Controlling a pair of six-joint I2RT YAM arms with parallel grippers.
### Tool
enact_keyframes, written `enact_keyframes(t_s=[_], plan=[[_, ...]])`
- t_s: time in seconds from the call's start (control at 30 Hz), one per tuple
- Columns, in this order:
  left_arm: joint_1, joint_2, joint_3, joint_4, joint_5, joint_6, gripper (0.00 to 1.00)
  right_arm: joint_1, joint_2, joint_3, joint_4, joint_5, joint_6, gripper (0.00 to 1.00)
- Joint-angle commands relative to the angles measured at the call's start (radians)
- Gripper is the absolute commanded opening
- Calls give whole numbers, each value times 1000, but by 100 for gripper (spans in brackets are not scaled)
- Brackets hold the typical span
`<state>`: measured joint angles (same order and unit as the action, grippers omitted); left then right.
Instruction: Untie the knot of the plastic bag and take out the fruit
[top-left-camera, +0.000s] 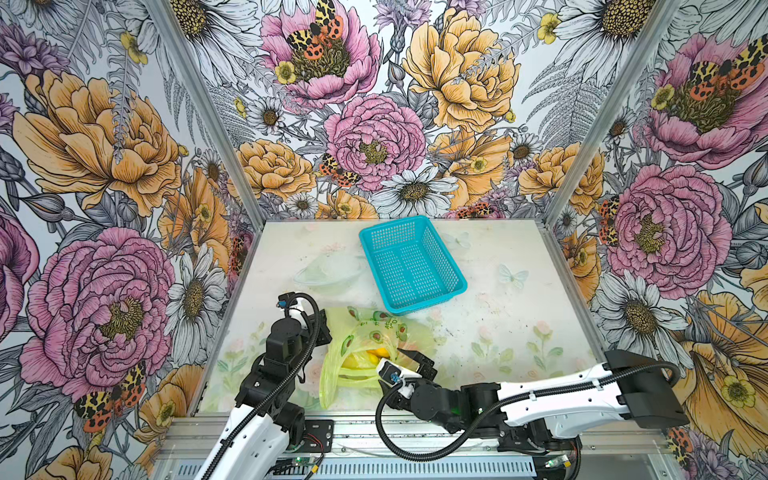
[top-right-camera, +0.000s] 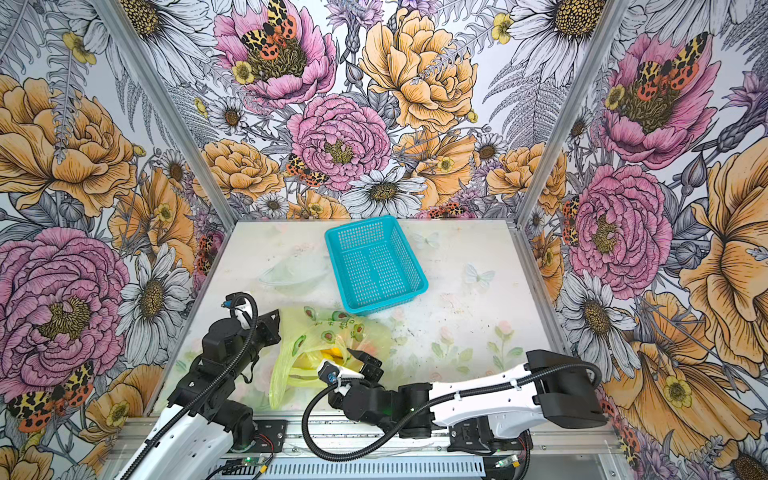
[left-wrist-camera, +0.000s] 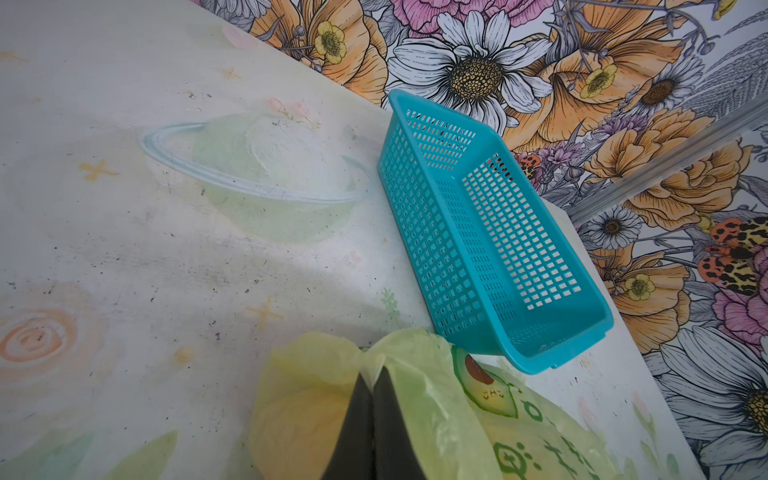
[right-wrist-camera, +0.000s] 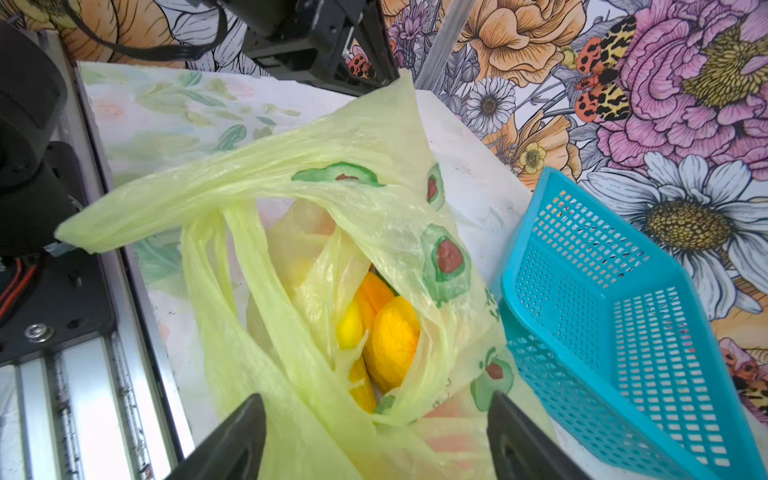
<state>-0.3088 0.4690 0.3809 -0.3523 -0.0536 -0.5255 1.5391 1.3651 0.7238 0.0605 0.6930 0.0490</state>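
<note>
The plastic bag (top-left-camera: 365, 332) (top-right-camera: 328, 328), thin yellow-green with avocado prints, lies at the front middle of the table with its mouth open. Fruit (right-wrist-camera: 395, 336) (top-left-camera: 374, 355), orange and yellow pieces, shows inside the mouth. My left gripper (left-wrist-camera: 371, 374) (top-left-camera: 323, 330) is shut on a fold of the bag (left-wrist-camera: 436, 415) at its left side, holding it up. My right gripper (right-wrist-camera: 374, 399) (top-left-camera: 405, 360) hovers open over the bag's mouth (right-wrist-camera: 332, 166), one finger on each side, touching nothing. The handle loops hang loose. The knot is out of view.
An empty turquoise perforated basket (top-left-camera: 374, 249) (top-right-camera: 338, 249) (left-wrist-camera: 415, 208) (right-wrist-camera: 582, 291) stands just behind the bag, nearly touching it. Floral walls close in the table on three sides. The metal front rail (top-left-camera: 374, 428) runs under both arms.
</note>
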Motion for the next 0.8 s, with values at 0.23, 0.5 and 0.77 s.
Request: enact_keyframes(t_s=[0.23, 0.5, 0.77], plan=[[14, -18, -13, 38, 22, -1, 0, 27, -64, 4, 28, -10, -47, 89], [18, -16, -12, 36, 26, -3, 0, 66, -79, -52, 50, -12, -103, 100], [20, -16, -14, 36, 34, -6, 1, 17, 27, -16, 74, 163, -92, 88]])
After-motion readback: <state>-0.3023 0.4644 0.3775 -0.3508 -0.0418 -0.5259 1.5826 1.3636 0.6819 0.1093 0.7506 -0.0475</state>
